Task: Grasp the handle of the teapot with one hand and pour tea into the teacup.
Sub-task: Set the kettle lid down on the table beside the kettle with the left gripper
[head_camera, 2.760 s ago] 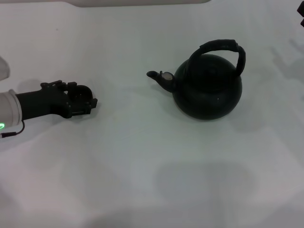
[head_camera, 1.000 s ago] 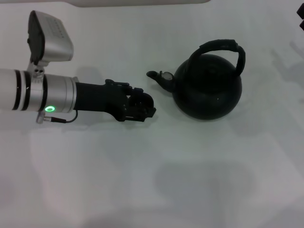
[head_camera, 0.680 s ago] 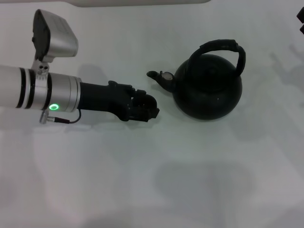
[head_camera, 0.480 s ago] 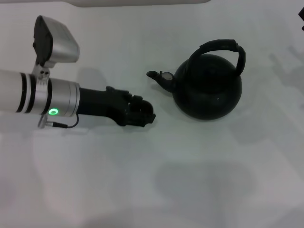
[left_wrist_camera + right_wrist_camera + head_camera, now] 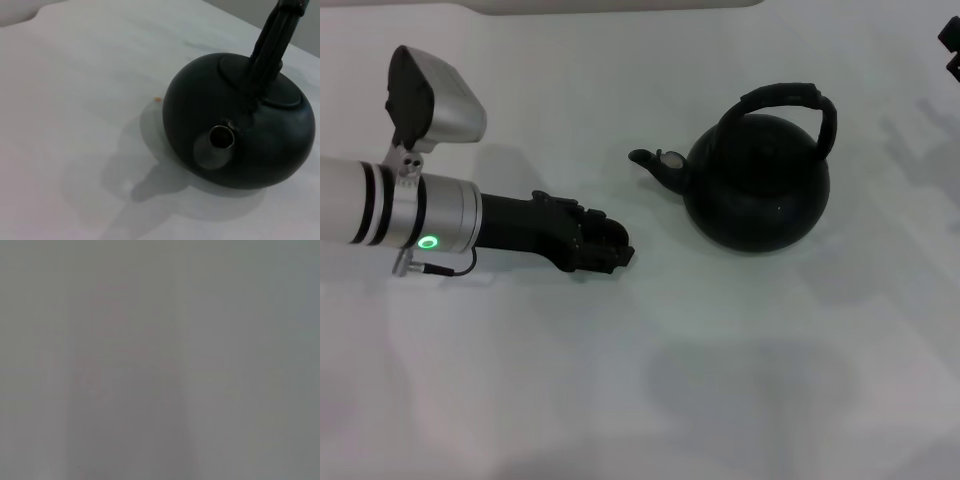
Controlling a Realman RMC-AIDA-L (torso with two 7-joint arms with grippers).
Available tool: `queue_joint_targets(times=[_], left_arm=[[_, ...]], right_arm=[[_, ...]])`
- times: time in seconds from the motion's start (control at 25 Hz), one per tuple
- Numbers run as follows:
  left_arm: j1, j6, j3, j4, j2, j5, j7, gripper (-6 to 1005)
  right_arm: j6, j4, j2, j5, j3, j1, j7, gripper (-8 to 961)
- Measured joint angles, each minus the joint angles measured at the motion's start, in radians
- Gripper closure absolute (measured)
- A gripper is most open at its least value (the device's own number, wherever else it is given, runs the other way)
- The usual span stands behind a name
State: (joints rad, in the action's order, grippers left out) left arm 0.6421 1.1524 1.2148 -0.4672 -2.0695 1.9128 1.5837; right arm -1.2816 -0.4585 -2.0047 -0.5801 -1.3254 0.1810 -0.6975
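Note:
The matte black teapot (image 5: 755, 195) stands upright right of the table's middle. Its arched handle (image 5: 790, 96) rises over the body and its spout (image 5: 655, 165) points left. My left gripper (image 5: 618, 254) reaches in from the left and hovers low, a short way in front and to the left of the spout tip, not touching the pot. The left wrist view faces the teapot (image 5: 260, 130), with the spout (image 5: 220, 140) aimed at the camera and the handle (image 5: 272, 45) behind it. The teacup shows between my left gripper's fingers.
White tabletop (image 5: 620, 380) lies all around the pot. A small black piece of my right arm (image 5: 950, 38) shows at the far right edge. The right wrist view is plain grey.
My left arm swept in from the far left toward the spout, then drew back a little to the left and nearer the front edge. The teapot has not moved.

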Motion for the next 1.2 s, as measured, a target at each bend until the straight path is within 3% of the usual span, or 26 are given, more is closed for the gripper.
queue_joint_targets(times=[0.48, 1.2], left_arm=[[-0.006, -0.070, -0.001, -0.024, 0.000, 0.029, -0.020, 303], [-0.080, -0.083, 0.001, -0.183, -0.008, 0.037, -0.059, 304]], right_arm=[[0.016, 0.016, -0.002, -0.001, -0.005, -0.006, 0.001, 305], [0.054, 0.020, -0.003, -0.001, -0.009, 0.005, 0.007, 304]])
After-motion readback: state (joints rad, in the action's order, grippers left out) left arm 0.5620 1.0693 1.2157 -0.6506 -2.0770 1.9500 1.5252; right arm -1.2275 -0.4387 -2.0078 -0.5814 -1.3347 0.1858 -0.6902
